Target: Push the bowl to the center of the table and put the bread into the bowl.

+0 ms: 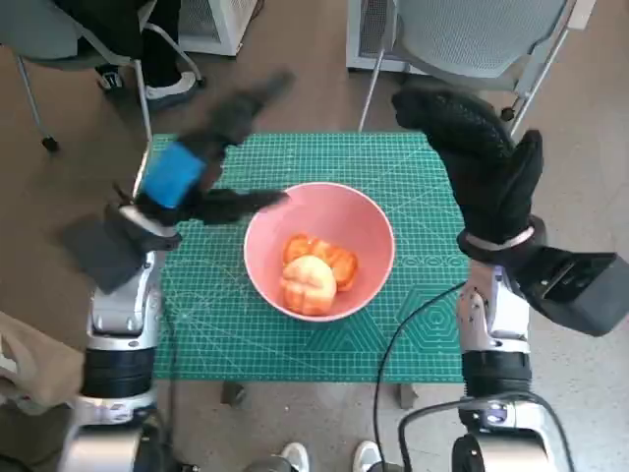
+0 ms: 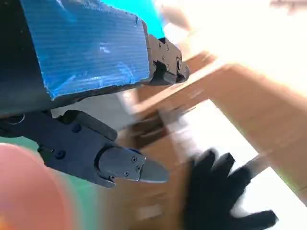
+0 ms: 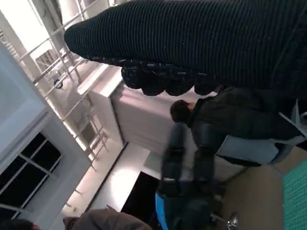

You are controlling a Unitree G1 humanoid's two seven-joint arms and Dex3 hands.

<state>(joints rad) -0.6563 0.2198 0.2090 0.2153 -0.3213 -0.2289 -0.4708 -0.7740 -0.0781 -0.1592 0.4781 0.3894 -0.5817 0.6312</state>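
A pink bowl (image 1: 319, 246) sits near the middle of the green cutting mat (image 1: 226, 324). Two pieces of orange-brown bread (image 1: 313, 275) lie inside it. My left hand (image 1: 192, 172) hovers raised to the left of the bowl, blurred, fingers spread and holding nothing; the left wrist view shows its fingers (image 2: 120, 165) apart and a blurred pink edge of the bowl (image 2: 24, 191). My right hand (image 1: 482, 162) is lifted above the mat's far right corner, fingers extended and empty. In the right wrist view the glove (image 3: 201, 43) spans the picture and the left hand (image 3: 184, 191) shows blurred.
Grey chairs (image 1: 472, 39) stand beyond the table's far edge, one with a person's legs and shoes (image 1: 162, 84) at the far left. A black cable (image 1: 418, 315) lies over the mat's near right side. A person in dark clothes (image 3: 225, 120) sits in the right wrist view.
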